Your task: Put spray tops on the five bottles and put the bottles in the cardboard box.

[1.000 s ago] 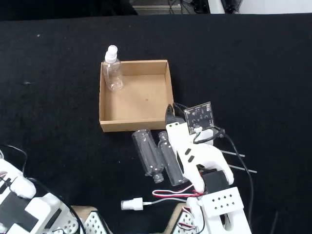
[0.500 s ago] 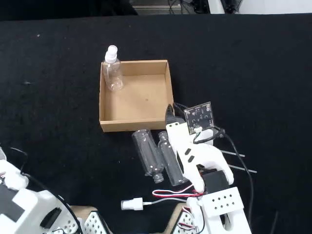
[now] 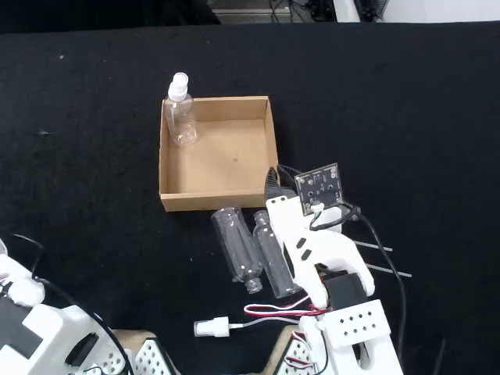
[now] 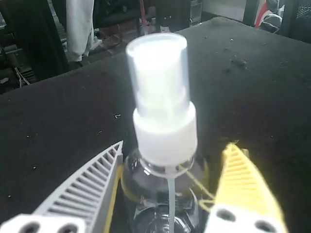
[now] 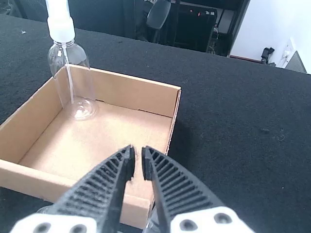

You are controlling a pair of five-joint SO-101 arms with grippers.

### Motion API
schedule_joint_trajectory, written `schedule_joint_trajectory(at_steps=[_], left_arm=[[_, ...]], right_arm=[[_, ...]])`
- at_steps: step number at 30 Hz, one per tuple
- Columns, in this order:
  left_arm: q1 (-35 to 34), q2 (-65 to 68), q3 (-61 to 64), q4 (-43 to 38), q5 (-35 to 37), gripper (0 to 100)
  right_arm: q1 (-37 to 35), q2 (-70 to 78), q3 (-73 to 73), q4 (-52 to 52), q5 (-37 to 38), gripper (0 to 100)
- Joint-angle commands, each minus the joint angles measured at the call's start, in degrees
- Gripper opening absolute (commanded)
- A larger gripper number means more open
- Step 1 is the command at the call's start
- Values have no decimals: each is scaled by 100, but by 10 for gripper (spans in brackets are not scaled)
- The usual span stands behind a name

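Here, over black cloth [image 3: 406,94], left claw [image 4: 175,144] closing around 1 bottle [image 4: 151,194], right claw [image 5: 137,150] closed.

Black table [image 3: 406,101] bears the cardboard box [image 3: 217,201]; two capless bottles [image 3: 237,244] [image 3: 273,262] lie beside it; spray top [image 3: 212,327] nearby.

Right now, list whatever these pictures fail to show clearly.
- Left wrist view: lower body of the bottle between the open fingers, cut off by the frame edge.
- High view: one lying bottle, partly covered by the right arm.
- High view: two thin tubes, inner ends under that arm, too small to identify.
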Motion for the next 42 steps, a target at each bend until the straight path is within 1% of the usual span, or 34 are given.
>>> schedule_joint_trajectory(at_steps=[1,2,4,5,8,11,13,16,21,23,27,29,31,34,37,40,42], left_arm=[[-22,-316,-207,18,-26,70],[-22,-316,-207,9,-26,17],[-22,-316,-154,9,9,65],[-13,-325,-84,-9,9,70],[84,-334,75,-26,9,23],[180,-404,110,-26,9,30],[338,-695,127,9,18,28],[769,-1407,374,35,18,28],[1921,-2963,1033,88,18,28],[2387,-3569,1086,642,18,28],[3222,-4730,620,2778,35,29],[3644,-5284,356,3807,299,29],[4013,-5723,180,4396,651,29],[4637,-6207,224,4501,800,29],[5332,-6295,312,4501,800,29],[5807,-6171,224,4484,879,29],[5974,-6031,119,4369,993,29]], right_arm=[[44,-110,-66,-158,44,18],[44,-110,-66,-158,44,18],[44,-110,-66,-158,44,18],[44,-110,-66,-158,44,18],[44,-110,-66,-158,44,18],[44,-110,-66,-158,44,18],[44,-110,-66,-158,44,18],[44,-110,-66,-158,44,18],[53,-110,-66,-167,44,18],[53,-110,-66,-167,44,18],[79,-110,-22,-316,44,18],[88,-101,-22,-352,44,18],[70,-92,-13,-343,44,18],[53,-66,22,-343,44,18],[53,-110,57,-360,44,18],[53,-110,57,-360,44,18],[44,-110,66,-360,44,18]])
